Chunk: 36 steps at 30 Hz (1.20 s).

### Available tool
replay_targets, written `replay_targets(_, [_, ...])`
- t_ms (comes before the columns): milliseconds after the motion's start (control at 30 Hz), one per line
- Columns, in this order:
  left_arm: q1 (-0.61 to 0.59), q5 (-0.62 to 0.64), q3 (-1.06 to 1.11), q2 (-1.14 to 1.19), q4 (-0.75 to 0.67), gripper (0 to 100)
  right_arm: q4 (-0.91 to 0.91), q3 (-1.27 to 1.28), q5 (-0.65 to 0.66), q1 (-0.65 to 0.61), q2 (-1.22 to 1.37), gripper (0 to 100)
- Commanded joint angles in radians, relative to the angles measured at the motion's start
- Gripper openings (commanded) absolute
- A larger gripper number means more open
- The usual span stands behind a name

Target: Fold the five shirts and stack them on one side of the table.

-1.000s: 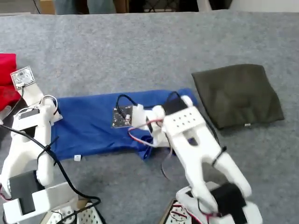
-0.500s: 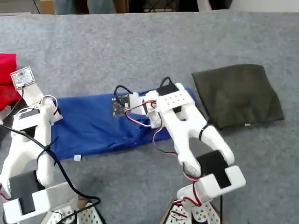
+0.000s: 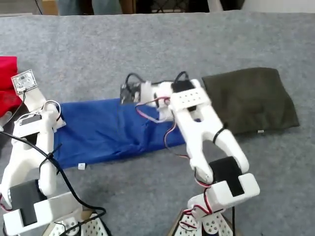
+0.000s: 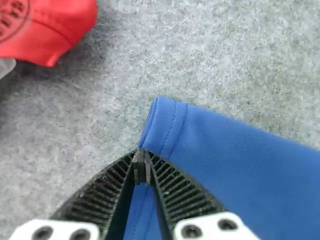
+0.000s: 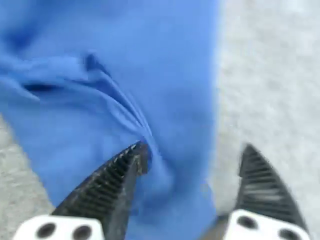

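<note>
Here's the blue shirt [image 3: 108,130], laid out as a long band across the middle of the table [image 3: 147,44], with a ridge of wrinkles bunched partway along it. The left gripper [image 4: 142,167] is clamped tight on the hem, right beside the corner that points toward the red shirt [image 4: 45,25]. It's a thin bite, just the edge of the cloth between the tips.

Over at the other stretch, the right gripper [image 5: 192,160] hangs above the blue cloth with its jaws spread wide and nothing in them. One finger is over the fabric, the other out over bare grey table past the edge.

Now, the dangers. That thin left-hand pinch looks like the weak spot: a firm pull and the hem could slide straight out, dropping the corner. On the right, a close from this position might catch only the top layer, or scrape the table covering and miss the cloth (the edge sits between the fingers, so it could go either way).

If one end lifts and the other doesn't, I'd expect the band to twist, and those wrinkles would get pressed into the fold. The loose wires looping off the right arm hang low over the shirt and could snag it. And the folded green shirt [image 3: 251,101] lies just beside the blue one's end, so a careless drag that way could knock it out of shape.
</note>
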Motion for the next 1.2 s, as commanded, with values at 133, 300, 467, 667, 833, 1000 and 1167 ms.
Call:
replay_targets(133, [-0.001,-0.008,-0.064,-0.005,0.002,3,0.255,-0.191,-0.121,0.049,-0.073,3.0])
replay_targets(300, [-0.001,-0.005,-0.064,-0.005,0.002,3,0.489,-0.191,-0.137,0.005,-0.191,1.3])
replay_targets(467, [-0.007,0.0,-0.108,-0.041,0.092,3,0.672,-0.188,-0.233,0.0,-0.329,1.5])
replay_targets(667, [-0.005,0.023,-0.403,-0.147,0.577,6,0.726,-0.042,-0.236,0.054,-0.409,1.5])
replay_targets(833, [-0.074,-0.035,-0.57,-0.023,0.784,15,0.726,0.081,-0.278,0.095,-0.409,1.5])
replay_targets(1000, [-0.097,-0.147,-0.694,0.241,0.864,16,0.704,0.154,-0.293,0.091,-0.409,1.5])
replay_targets(1167, [-0.097,-0.147,-0.816,0.443,0.927,20,0.687,0.173,-0.293,0.091,-0.409,1.5])
